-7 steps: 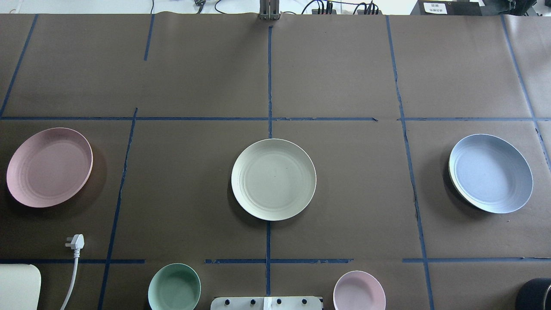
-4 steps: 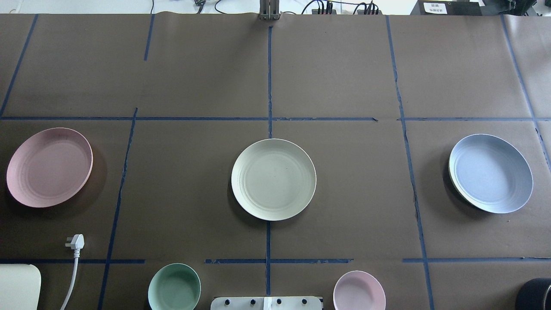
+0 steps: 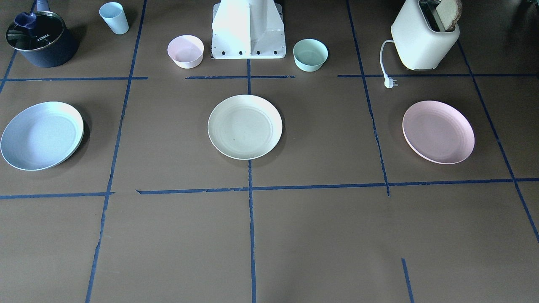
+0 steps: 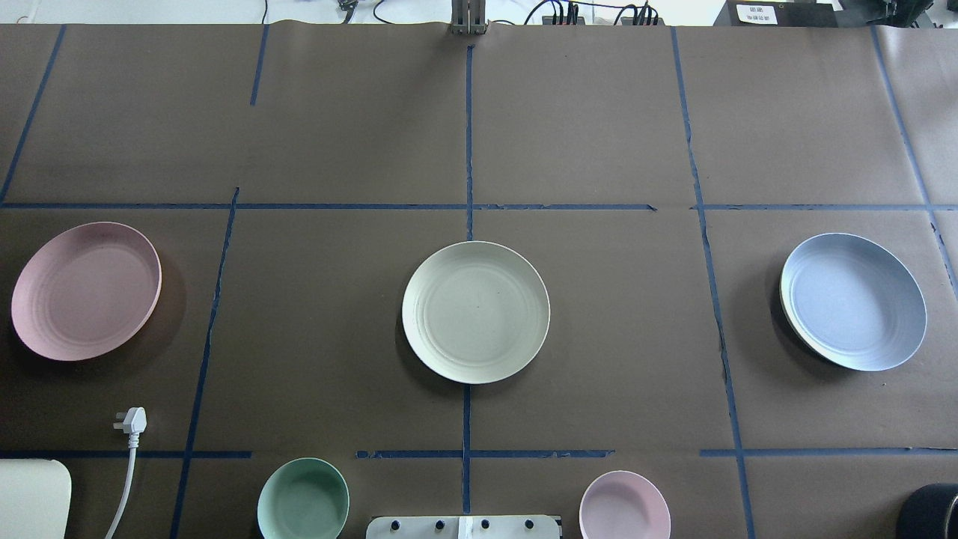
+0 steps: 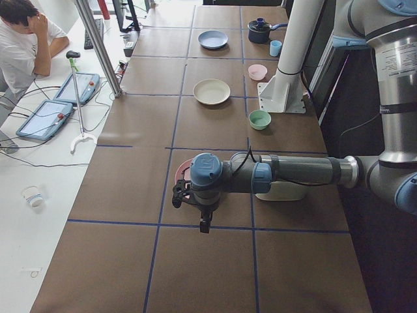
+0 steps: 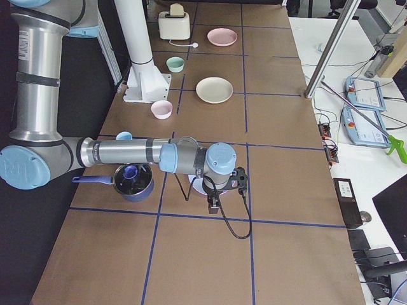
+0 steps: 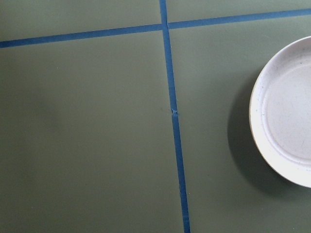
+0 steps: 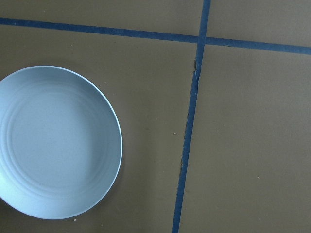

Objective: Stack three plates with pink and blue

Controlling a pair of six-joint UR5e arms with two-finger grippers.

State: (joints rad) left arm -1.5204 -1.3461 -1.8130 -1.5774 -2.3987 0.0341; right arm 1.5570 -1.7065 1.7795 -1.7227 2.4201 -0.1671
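Three plates lie apart in a row on the brown table. The cream plate (image 4: 475, 312) is in the middle, the pale pink plate (image 4: 86, 290) at the left, the light blue plate (image 4: 853, 301) at the right. The left gripper (image 5: 204, 226) hangs above the table beside the pink plate, which shows at the right edge of the left wrist view (image 7: 286, 111). The right gripper (image 6: 212, 206) hangs beside the blue plate, which shows in the right wrist view (image 8: 56, 141). Both grippers show only in the side views, so I cannot tell whether they are open or shut.
A mint-green bowl (image 4: 303, 500) and a small pink bowl (image 4: 624, 505) flank the robot base (image 3: 248, 29). A toaster (image 3: 424, 35) with a loose plug (image 4: 132, 421) stands near the pink plate. A dark pot (image 3: 40, 40) and a blue cup (image 3: 114, 17) stand near the blue plate.
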